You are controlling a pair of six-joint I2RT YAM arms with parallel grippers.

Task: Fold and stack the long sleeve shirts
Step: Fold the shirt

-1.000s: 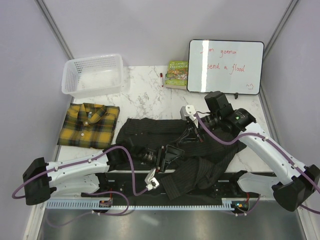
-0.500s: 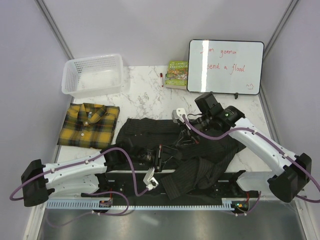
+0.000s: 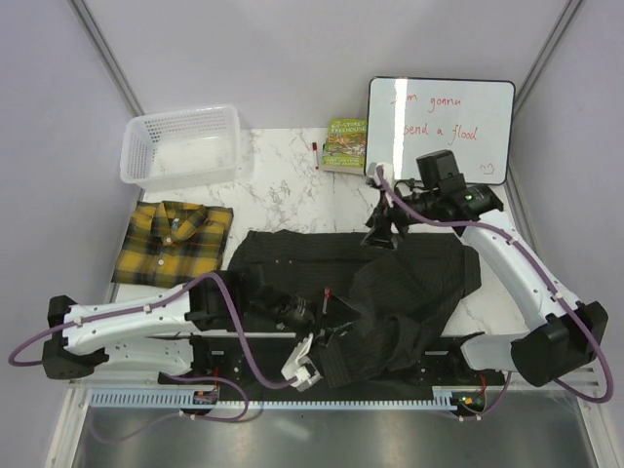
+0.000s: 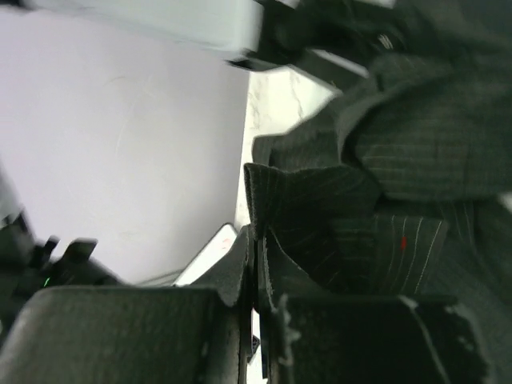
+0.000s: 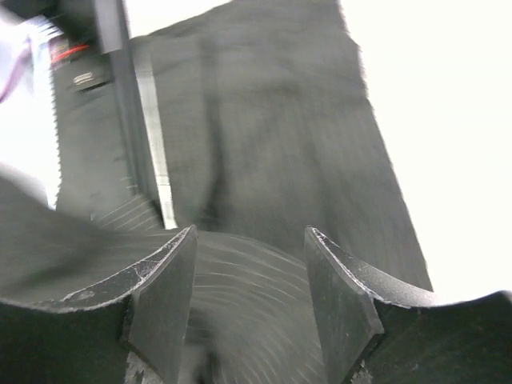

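The dark pinstriped long sleeve shirt (image 3: 409, 283) lies spread across the middle of the table, with a sleeve folded over its body toward the near edge. My left gripper (image 3: 331, 307) is high over its near part and shut on a fold of the cloth. In the left wrist view the left gripper (image 4: 258, 264) has its jaws pressed together, and the dark shirt (image 4: 416, 144) runs into them. My right gripper (image 3: 380, 236) hangs open over the shirt's far edge. Seen from the right wrist, the right gripper (image 5: 250, 276) holds nothing and blurred dark cloth (image 5: 264, 120) lies below. The yellow plaid shirt (image 3: 174, 244) lies folded at the left.
A white mesh basket (image 3: 180, 146) stands at the far left. A green book (image 3: 345, 144), a small red marker (image 3: 315, 148) and a whiteboard (image 3: 439, 130) are along the back. Bare marble tabletop (image 3: 292, 195) shows between the basket and the dark shirt.
My right gripper opened, let go of the dark cloth and pulled back toward the far side. My left gripper closed on the shirt. The sleeve now lies over the body.
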